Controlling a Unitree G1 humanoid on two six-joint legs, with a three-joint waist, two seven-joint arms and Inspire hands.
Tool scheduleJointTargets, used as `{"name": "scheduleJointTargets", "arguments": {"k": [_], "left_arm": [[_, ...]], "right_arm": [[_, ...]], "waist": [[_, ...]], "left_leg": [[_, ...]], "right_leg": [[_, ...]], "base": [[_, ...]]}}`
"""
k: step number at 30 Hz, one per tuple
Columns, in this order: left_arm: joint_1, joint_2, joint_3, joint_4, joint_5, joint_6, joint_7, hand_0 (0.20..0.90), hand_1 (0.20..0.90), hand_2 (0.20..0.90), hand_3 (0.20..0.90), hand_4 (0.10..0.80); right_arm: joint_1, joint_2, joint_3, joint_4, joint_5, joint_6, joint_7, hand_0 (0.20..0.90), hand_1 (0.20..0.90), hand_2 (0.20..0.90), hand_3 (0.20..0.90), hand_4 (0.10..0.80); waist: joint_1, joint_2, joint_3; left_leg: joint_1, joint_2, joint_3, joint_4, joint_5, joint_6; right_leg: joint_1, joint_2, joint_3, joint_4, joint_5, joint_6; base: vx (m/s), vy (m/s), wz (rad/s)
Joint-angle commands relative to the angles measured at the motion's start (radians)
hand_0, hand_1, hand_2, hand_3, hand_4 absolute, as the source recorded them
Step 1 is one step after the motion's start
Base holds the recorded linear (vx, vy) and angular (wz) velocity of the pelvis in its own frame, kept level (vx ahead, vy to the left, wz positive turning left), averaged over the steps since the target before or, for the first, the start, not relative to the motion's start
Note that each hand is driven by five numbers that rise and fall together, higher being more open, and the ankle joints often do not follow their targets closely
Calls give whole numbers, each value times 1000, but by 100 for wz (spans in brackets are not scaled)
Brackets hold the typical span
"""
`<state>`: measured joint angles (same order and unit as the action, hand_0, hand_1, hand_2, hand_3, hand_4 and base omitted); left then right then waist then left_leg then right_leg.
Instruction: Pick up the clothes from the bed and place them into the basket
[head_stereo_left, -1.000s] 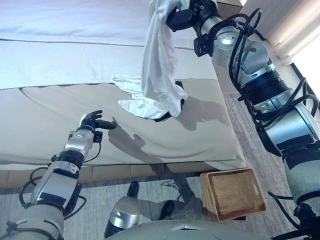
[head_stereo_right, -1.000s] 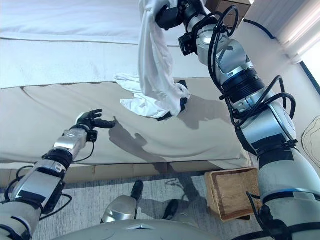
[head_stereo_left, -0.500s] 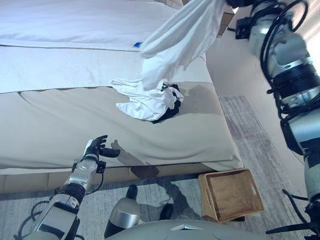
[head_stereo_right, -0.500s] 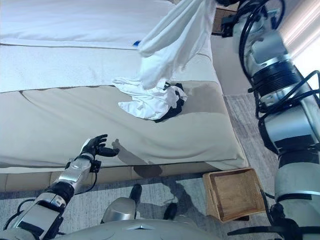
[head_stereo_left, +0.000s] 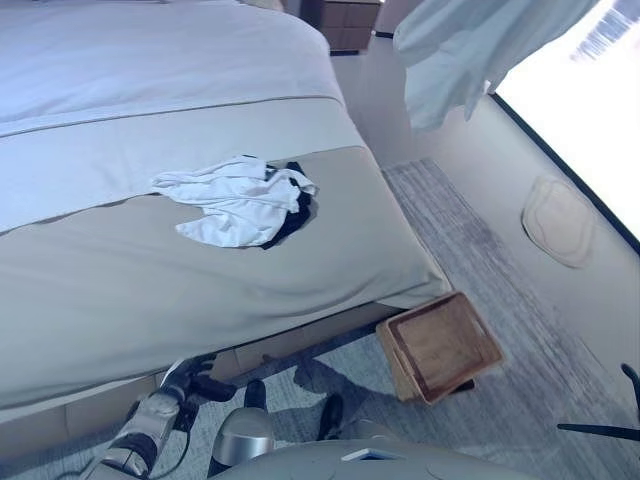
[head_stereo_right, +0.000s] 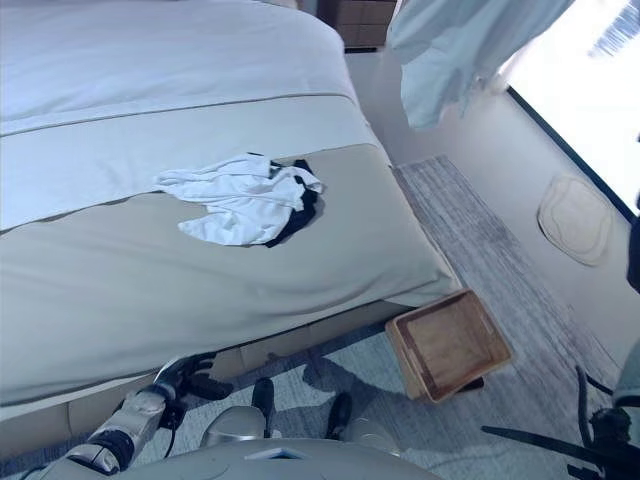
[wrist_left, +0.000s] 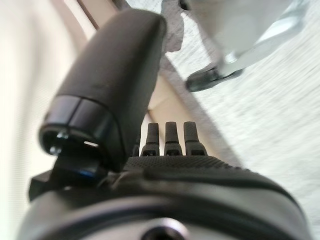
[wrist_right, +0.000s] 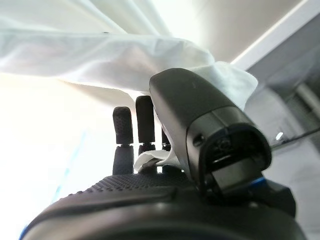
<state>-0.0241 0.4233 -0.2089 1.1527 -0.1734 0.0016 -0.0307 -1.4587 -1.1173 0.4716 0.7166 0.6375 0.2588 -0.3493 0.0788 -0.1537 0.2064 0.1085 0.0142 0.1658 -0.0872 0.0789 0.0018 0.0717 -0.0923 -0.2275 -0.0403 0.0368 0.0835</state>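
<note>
A white garment (head_stereo_left: 455, 50) hangs in the air at the upper right, clear of the bed (head_stereo_left: 150, 290). My right hand (wrist_right: 150, 200) shows only in its wrist view, with thumb and fingers pinching the white cloth (wrist_right: 100, 55). A pile of white and black clothes (head_stereo_left: 235, 195) lies near the bed's right edge. The wooden basket (head_stereo_left: 440, 350) stands empty on the floor by the bed's front right corner. My left hand (head_stereo_left: 190, 378) hangs low by the bed's base, fingers straight (wrist_left: 170, 135), holding nothing.
A grey rug (head_stereo_left: 500, 250) runs along the bed's right side under the basket. A round pale mat (head_stereo_left: 557, 220) lies on the floor further right. A wooden cabinet (head_stereo_left: 345, 20) stands beyond the bed. Bright light comes in from the right.
The camera has swung right, shifting the whole scene. The white garment has lifted clear of the pile, up and to the right. My left hand has dropped from the bed top to its base.
</note>
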Motion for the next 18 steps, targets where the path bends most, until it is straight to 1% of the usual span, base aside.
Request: {"name": "scheduleJointTargets", "arguments": {"k": [1,3,6,7,8,10,11,12,13,14,16,18], "left_arm": [[22,43,-8,73,78,1,-5,900,900,900,900,800],[21,40,-3,60,74,8,-11,900,900,900,900,800],[6,35,-7,23,48,-6,-25,900,900,900,900,800],[0,31,-8,8,35,-12,-13,900,900,900,900,800],[-12,29,0,-25,20,-8,8,900,900,900,900,800],[-25,35,8,-57,33,-6,13,900,900,900,900,800],[-31,43,7,-71,35,-10,13,900,900,900,900,800],[-32,46,7,-75,38,-12,11,900,900,900,900,800],[-43,53,11,-96,47,-22,6,900,900,900,900,800],[-50,57,8,-103,39,-29,7,900,900,900,900,800],[-74,57,9,-124,11,-34,11,900,900,900,900,800],[-101,57,4,-143,3,-38,16,900,900,900,900,800]], "right_arm": [[-85,-158,37,-36,-5,-47,87,300,300,300,200,100],[-60,-171,42,-41,-32,-31,134,300,300,300,200,100],[31,-197,20,-44,-71,9,255,300,300,300,200,100],[75,-202,-4,-38,-95,11,282,300,300,300,200,100],[166,-197,-53,-37,-123,6,330,300,300,300,200,100],[287,-190,-128,-66,-185,-2,373,300,300,300,200,100],[342,-183,-158,-79,-178,-4,389,300,300,300,200,100],[361,-179,-171,-86,-179,-7,390,300,300,300,200,100],[441,-151,-221,-114,-199,-7,401,300,300,300,200,100],[486,-130,-250,-126,-197,-6,411,300,300,300,200,100],[544,-82,-284,-142,-233,-9,416,300,300,300,200,100],[568,-47,-297,-148,-252,-13,393,300,300,300,200,100]], "waist": [[-6,24,-136],[-18,31,-135],[-50,47,-134],[-58,50,-132],[-70,58,-123],[-80,65,-111],[-83,67,-105],[-83,67,-104],[-89,75,-94],[-92,79,-88],[-96,92,-62],[-95,101,-33]], "left_leg": [[20,-32,-95,0,-122,29],[18,-30,-84,0,-122,26],[14,-20,-58,0,-122,17],[12,-16,-54,0,-122,14],[10,-10,-49,0,-118,8],[6,-3,-38,0,-113,3],[4,0,-34,0,-110,0],[3,1,-33,0,-109,-1],[-1,6,-32,0,-105,-5],[-4,9,-33,3,-103,-7],[-28,15,-36,17,-96,-12],[-63,21,-43,36,-93,-15]], "right_leg": [[12,-26,31,112,-50,23],[7,-23,45,103,-45,23],[-2,-10,78,84,-40,18],[-3,-5,90,78,-40,16],[-6,5,106,75,-42,9],[-10,12,114,72,-45,3],[-13,16,118,72,-47,0],[-14,17,118,72,-47,-1],[-19,23,122,73,-52,-7],[-25,27,126,76,-55,-11],[-50,33,131,87,-62,-22],[-83,37,130,102,-66,-32]], "base": [[-163,-213,-45],[-97,-131,-34],[-90,-167,-29],[-91,-237,-27],[-77,-232,-24],[-66,-246,-25],[-42,-193,-31],[-33,-239,-34],[-26,-241,-24],[-51,-286,-21],[-141,-233,-9],[-195,-202,-4]]}}
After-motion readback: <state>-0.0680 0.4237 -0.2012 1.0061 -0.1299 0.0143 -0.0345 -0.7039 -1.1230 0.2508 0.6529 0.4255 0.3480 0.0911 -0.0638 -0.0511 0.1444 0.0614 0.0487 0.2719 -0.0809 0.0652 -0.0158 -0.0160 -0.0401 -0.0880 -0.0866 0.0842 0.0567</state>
